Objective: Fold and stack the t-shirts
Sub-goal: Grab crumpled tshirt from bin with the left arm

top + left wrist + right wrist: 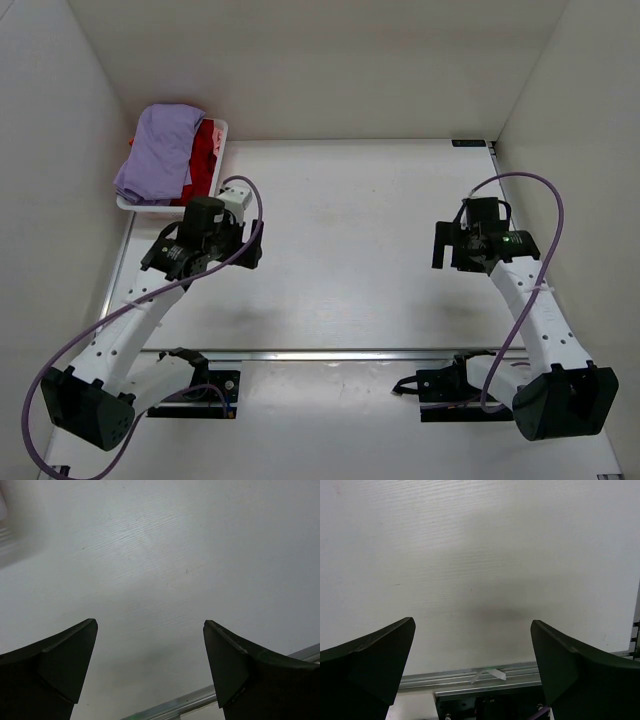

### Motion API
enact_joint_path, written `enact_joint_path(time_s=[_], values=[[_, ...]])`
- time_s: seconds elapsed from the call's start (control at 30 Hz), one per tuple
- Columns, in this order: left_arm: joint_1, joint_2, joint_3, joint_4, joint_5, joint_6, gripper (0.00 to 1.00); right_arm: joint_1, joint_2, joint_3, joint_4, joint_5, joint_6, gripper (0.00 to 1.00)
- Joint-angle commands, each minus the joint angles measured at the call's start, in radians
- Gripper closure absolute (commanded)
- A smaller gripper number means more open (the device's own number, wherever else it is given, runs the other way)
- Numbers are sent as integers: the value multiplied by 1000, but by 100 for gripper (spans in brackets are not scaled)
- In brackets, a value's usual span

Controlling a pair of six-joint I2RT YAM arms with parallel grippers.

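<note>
Plainly, the purple shirt (160, 150) atop the red shirt (205, 150) lies just beyond the left claw (150, 622); it and the right claw (473, 621) gape empty.

Lavender t-shirt (160, 150) heaped over the red t-shirt (204, 158), far-left corner.

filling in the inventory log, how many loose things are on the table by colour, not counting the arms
lavender-purple t-shirt: 1
red t-shirt: 1
white tray: 1
total: 3
</note>
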Motion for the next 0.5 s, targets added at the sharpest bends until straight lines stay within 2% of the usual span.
enact_joint_path(time_s=[0.0, 0.13, 0.23, 0.3, 0.33, 0.37, 0.4, 0.43, 0.47], values=[[11, -20, -17, -2, 15, -22, 2, 13, -30, 58, 6, -3, 14, 1], [39, -95, -52, 45, 91, -66, 2, 28, -19, 101, -28, -20, 18, 1], [100, -135, -48, 115, 243, -93, 1, 66, -18, 127, -22, 6, 35, 1], [94, -128, -29, 155, 251, -109, 2, 66, -13, 152, -3, -13, 32, 1], [85, -122, -14, 184, 245, -109, 11, 65, -5, 175, 12, -38, 32, 1], [79, -99, 18, 216, 224, -102, 30, 65, 4, 181, 24, -60, 23, 4], [85, -80, 55, 229, 189, -106, 69, 62, 12, 201, 38, -74, 14, 15], [96, -56, 84, 237, 178, -102, 94, 77, 18, 201, 41, -68, 9, 26], [107, -6, 148, 234, 138, -102, 100, 74, 22, 209, 55, -75, 0, 58]])
